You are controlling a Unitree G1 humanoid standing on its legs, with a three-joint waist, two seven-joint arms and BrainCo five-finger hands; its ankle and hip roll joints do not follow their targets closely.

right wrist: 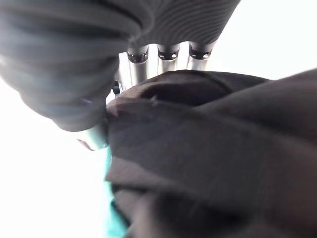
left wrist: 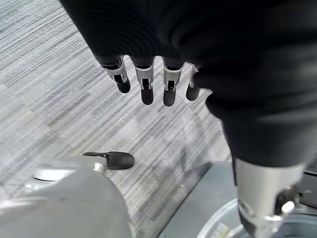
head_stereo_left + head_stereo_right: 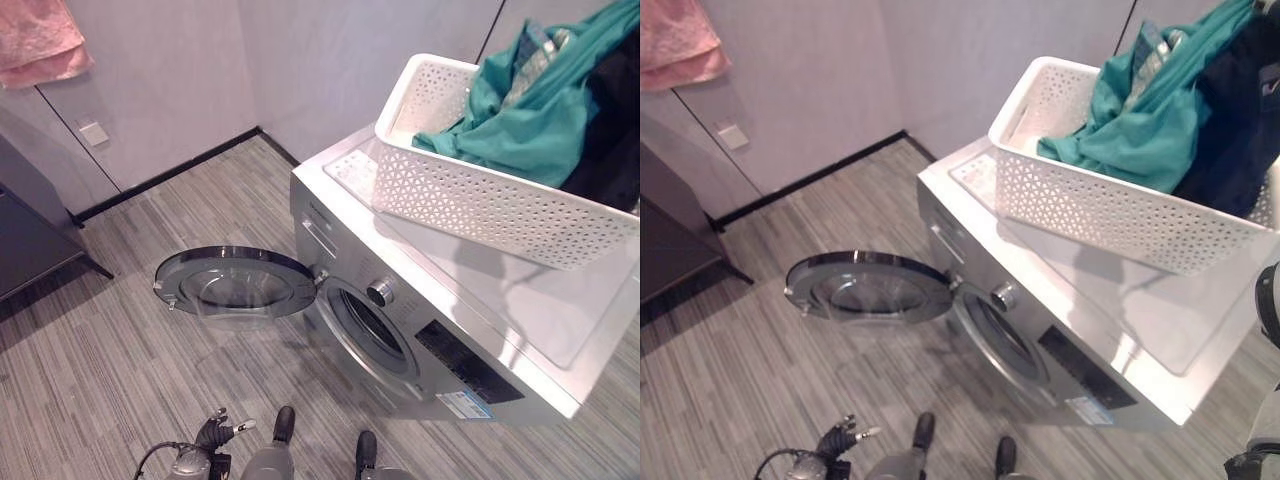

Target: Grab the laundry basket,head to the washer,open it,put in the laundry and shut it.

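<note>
Atop washer (image 3: 520, 330), right robot hand (image 1: 163, 54) grips dark garment (image 1: 213, 144).

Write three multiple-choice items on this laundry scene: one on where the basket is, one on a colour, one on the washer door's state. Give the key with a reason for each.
1. Where does the white laundry basket stand?
A. On the floor by the door
B. On top of the washer
C. Inside the drum

2. What colour is the large garment draped over the basket's contents?
A. Teal
B. Yellow
C. Red

3. How is the washer door?
A. Shut
B. Taken off and lying on the floor
C. Swung open

Key:
1 B, the basket rests on the washer's flat top.
2 A, a teal cloth lies over the pile beside a dark garment.
3 C, the round door hangs out to the side on its hinge and the drum opening is exposed.
</note>
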